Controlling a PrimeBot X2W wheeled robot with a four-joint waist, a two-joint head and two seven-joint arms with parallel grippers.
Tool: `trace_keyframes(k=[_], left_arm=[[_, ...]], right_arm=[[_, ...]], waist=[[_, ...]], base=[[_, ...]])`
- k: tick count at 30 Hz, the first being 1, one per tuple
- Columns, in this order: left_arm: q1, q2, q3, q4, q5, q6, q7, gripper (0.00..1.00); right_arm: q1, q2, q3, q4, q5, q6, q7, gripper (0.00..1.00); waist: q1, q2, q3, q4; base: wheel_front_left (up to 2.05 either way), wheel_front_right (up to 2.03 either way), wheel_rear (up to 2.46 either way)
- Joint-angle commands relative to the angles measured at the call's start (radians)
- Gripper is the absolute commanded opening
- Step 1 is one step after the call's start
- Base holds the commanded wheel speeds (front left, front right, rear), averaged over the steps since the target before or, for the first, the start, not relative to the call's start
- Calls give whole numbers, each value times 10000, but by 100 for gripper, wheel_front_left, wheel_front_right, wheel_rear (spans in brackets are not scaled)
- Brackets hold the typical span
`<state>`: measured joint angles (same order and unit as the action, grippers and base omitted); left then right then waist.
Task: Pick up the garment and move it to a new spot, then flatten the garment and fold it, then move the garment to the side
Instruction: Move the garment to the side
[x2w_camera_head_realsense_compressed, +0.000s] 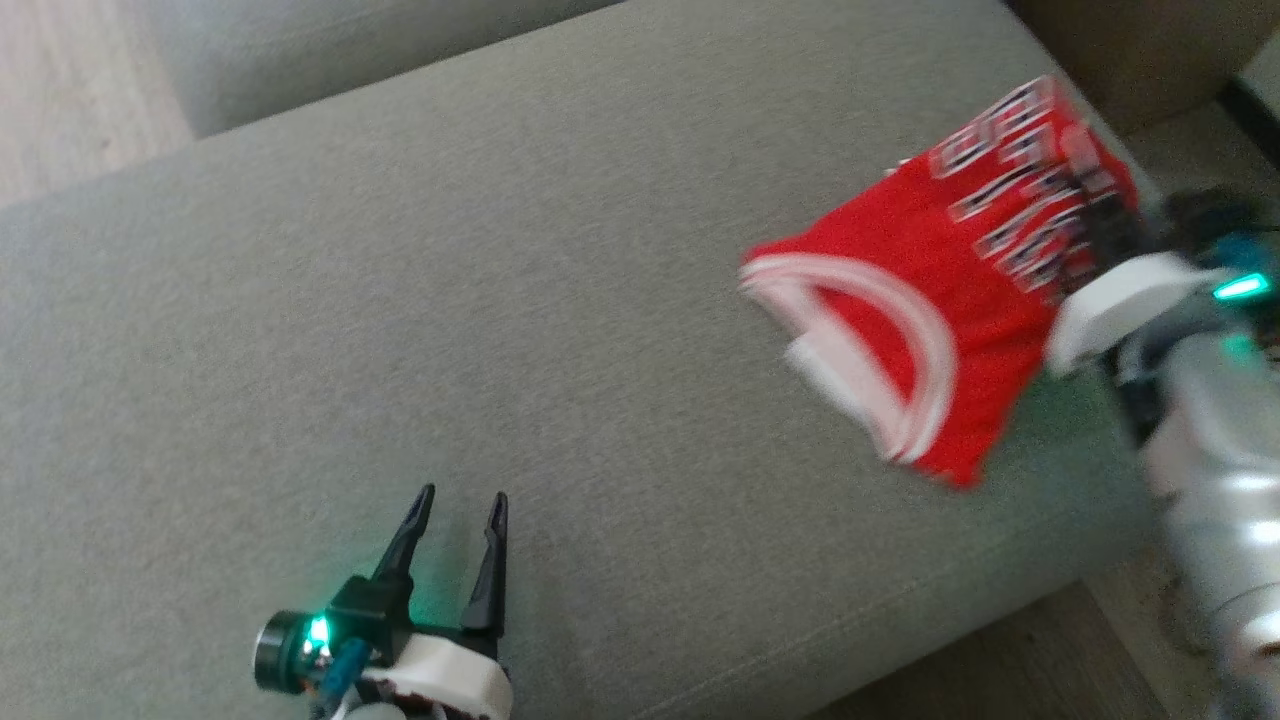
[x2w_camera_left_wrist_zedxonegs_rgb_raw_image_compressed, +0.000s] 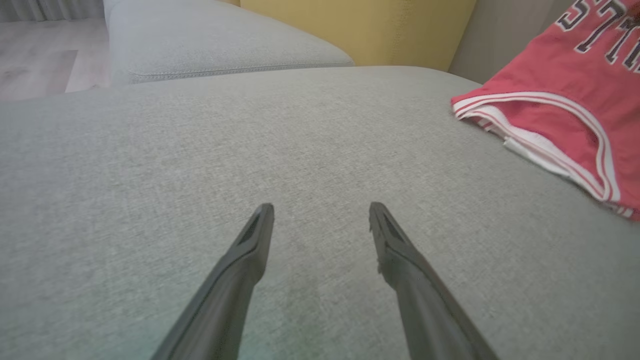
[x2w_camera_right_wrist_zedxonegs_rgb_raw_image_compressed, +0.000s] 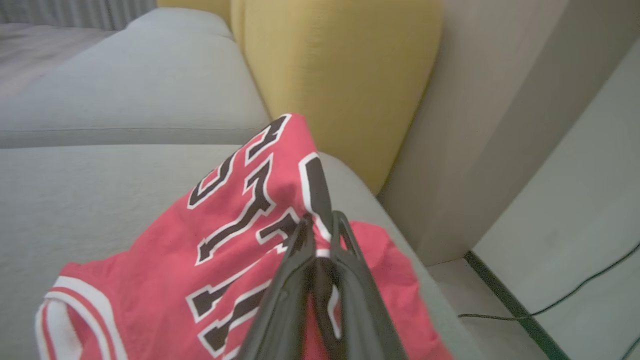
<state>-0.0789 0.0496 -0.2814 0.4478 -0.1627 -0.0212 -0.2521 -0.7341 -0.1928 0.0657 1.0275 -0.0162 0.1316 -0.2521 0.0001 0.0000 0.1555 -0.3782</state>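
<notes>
Right end effector (x2w_camera_right_wrist_zedxonegs_rgb_raw_image_compressed: 323, 218) pinches garment (x2w_camera_right_wrist_zedxonegs_rgb_raw_image_compressed: 165, 270) (lettering cut off).

**A living room at home**

This looks like a domestic living room. A wide grey fabric sofa seat (x2w_camera_head_realsense_compressed: 450, 300) spreads across the head view. A second matching seat cushion (x2w_camera_left_wrist_zedxonegs_rgb_raw_image_compressed: 210, 45) lies beyond it, and a mustard-yellow back cushion (x2w_camera_right_wrist_zedxonegs_rgb_raw_image_compressed: 340, 75) stands upright behind. Pale wood-look flooring (x2w_camera_head_realsense_compressed: 70, 90) runs alongside the sofa, and pleated grey curtains (x2w_camera_right_wrist_zedxonegs_rgb_raw_image_compressed: 75, 10) hang at the far end. A thin black cable (x2w_camera_right_wrist_zedxonegs_rgb_raw_image_compressed: 580, 287) trails past the sofa's end. A red jersey (x2w_camera_head_realsense_compressed: 900, 290) with lettering is at the seat's end.
</notes>
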Motion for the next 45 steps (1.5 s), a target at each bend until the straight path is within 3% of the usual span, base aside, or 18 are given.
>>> trace_keyframes(k=[1,5,6,7,8,13,19,25,31,38,45], left_arm=[[-446,6,446,-216,126,-68,-97,100],[-543,6,534,-176,266,-166,-97,100],[-564,6,567,-171,293,-171,-97,100],[-581,6,602,-165,309,-179,-97,100],[-597,6,636,-160,330,-188,-97,100],[-605,6,783,-161,317,-142,-97,100],[-462,6,821,-145,199,3,-97,100],[-159,6,1079,-130,78,290,-97,100],[186,6,1366,-132,86,397,-97,100],[439,6,1754,-225,164,448,-97,100],[479,6,2293,-274,120,462,-97,100]], right_arm=[[-515,-467,-443,-34,-386,-9,-24,0],[-1097,-1178,-2048,195,-1487,-9,142,0],[-1164,-1290,-2514,174,-1804,-9,198,11],[-1185,-1358,-2972,136,-2154,-9,293,82],[-1179,-1339,-3417,67,-2485,-9,375,100],[-922,-535,-4807,-451,-3716,-9,160,100],[-400,527,-4677,-684,-4033,-9,-81,100],[1287,1343,-2867,-2193,-2488,-9,-94,100],[3006,1420,-1515,-3157,-648,-9,-95,100],[4207,1423,-726,-3726,425,-9,-96,100],[4622,1424,-412,-3936,883,-9,-96,100]], waist=[[-1,0,285,384],[-1,0,510,774],[-1,0,559,847],[-1,0,594,910],[-1,0,621,965],[-1,0,505,1203],[-1,0,76,1558],[-1,0,-554,2501],[-1,0,-1022,3517],[-1,0,-1395,4311],[-1,0,-1616,4453]], base=[[0,0,0],[0,0,0],[0,0,0],[0,0,0],[0,0,0],[0,0,0],[0,0,0],[0,0,0],[0,0,0],[0,0,0],[0,0,0]])
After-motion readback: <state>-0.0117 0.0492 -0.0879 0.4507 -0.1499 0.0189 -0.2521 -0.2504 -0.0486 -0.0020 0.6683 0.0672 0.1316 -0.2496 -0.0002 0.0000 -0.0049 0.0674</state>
